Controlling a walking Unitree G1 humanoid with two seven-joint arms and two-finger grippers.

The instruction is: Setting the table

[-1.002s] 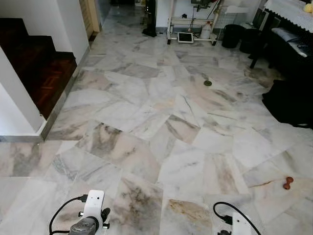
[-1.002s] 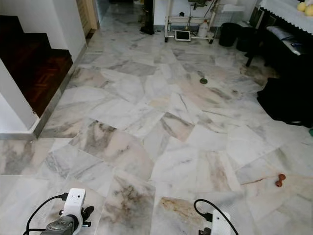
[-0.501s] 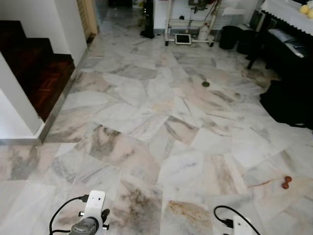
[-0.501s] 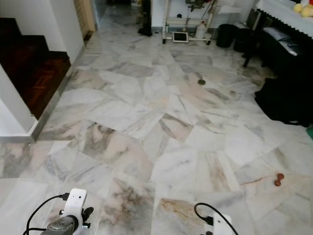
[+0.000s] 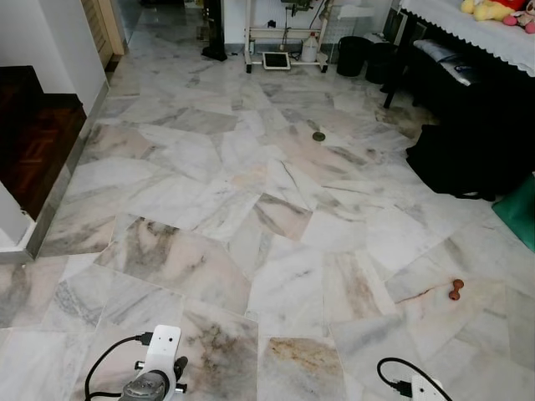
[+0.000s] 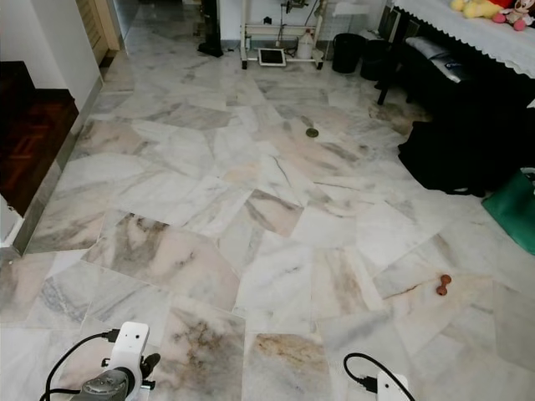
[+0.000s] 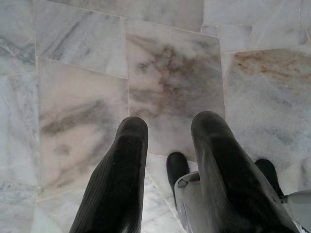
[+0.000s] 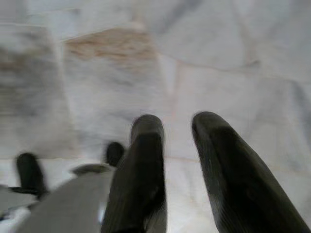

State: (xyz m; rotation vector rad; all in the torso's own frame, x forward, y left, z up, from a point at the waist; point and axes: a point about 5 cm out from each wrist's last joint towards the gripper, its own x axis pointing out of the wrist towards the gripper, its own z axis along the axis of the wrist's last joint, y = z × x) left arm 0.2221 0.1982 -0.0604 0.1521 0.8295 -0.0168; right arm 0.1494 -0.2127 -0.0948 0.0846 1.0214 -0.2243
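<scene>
Your table [image 5: 468, 18], under a white lace-edged cloth, sits at the far right, cut off by the frame edge, soft toys [image 5: 493, 8] on it. Both arms hang low over the marble floor [image 5: 276, 217]. The left gripper [image 7: 167, 160] and right gripper [image 8: 177, 160] have fingers spread, holding nothing; the right wrist view is blurred. Since a second ago your view has swung right: the stairs [image 5: 29, 142] show less, and a green bag [image 6: 520, 209] has appeared.

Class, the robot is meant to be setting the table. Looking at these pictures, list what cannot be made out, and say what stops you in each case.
- Table with the white cloth: cut off by the head views' top right edge; its top is only partly seen.
- Small brown object on the floor: dumbbell-shaped, but too small to tell its material.
- Green item: cut by the right edge.
- Right gripper: blurred in its wrist view.
- Items under the far white frame: too small.
</scene>
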